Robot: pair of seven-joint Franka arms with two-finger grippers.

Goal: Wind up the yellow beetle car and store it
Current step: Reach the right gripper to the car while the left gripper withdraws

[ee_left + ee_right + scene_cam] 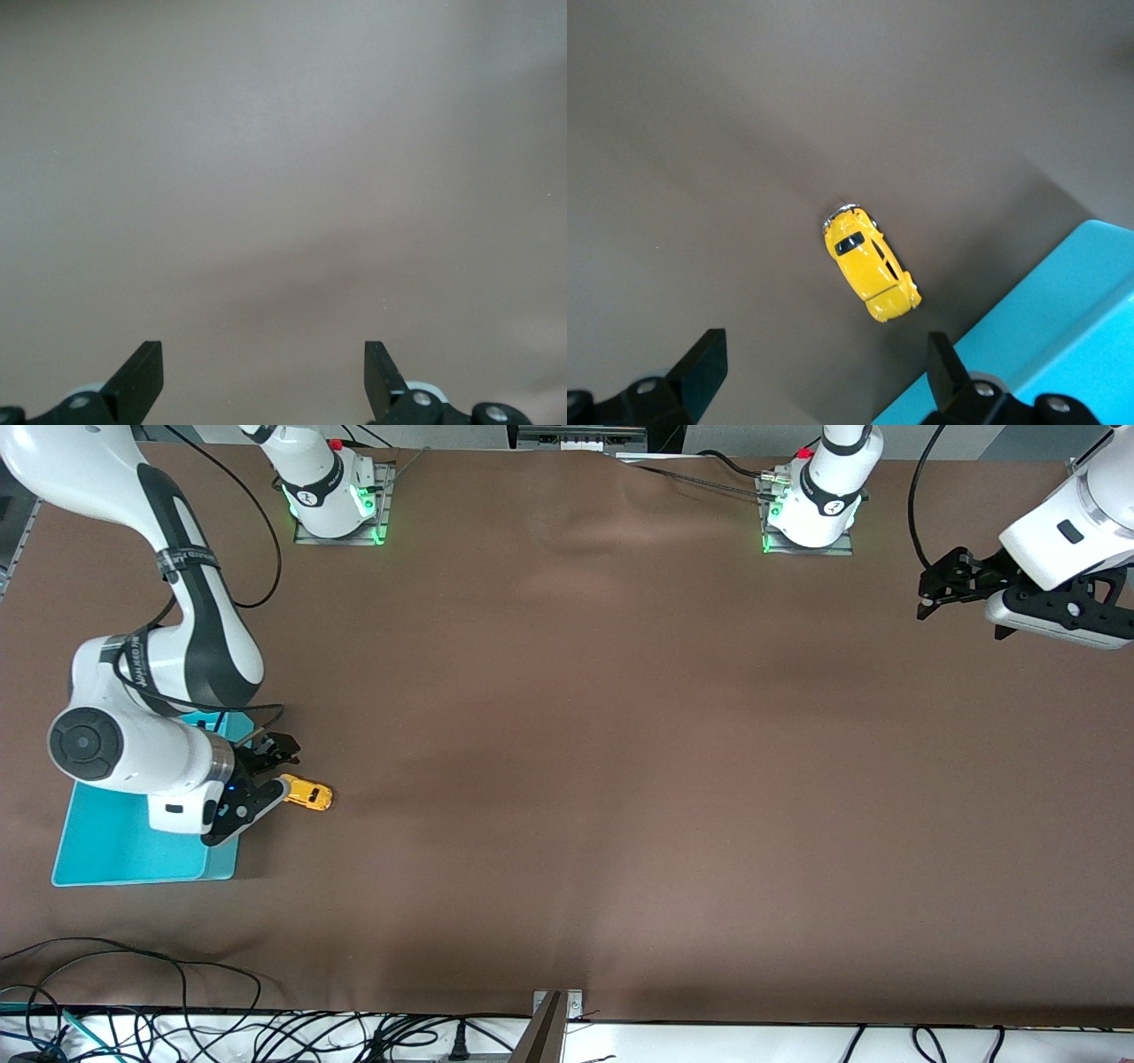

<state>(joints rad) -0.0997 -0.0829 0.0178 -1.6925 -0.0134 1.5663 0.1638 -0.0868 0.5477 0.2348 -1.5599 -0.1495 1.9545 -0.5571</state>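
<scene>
The yellow beetle car [307, 793] stands on the brown table just beside the turquoise bin [115, 850], on the bin's side toward the left arm's end. In the right wrist view the car [871, 266] lies a little ahead of the fingertips, with a corner of the bin [1072, 319] beside it. My right gripper [273, 778] [824, 354] is open and empty, high over the bin's edge next to the car and not touching it. My left gripper [939, 600] [264, 363] is open and empty, waiting above bare table at the left arm's end.
The right arm's forearm and wrist [133, 753] hang over the bin and hide part of it. Cables [133, 1027] lie along the table edge nearest the front camera. A metal bracket [554, 1014] stands at that edge's middle.
</scene>
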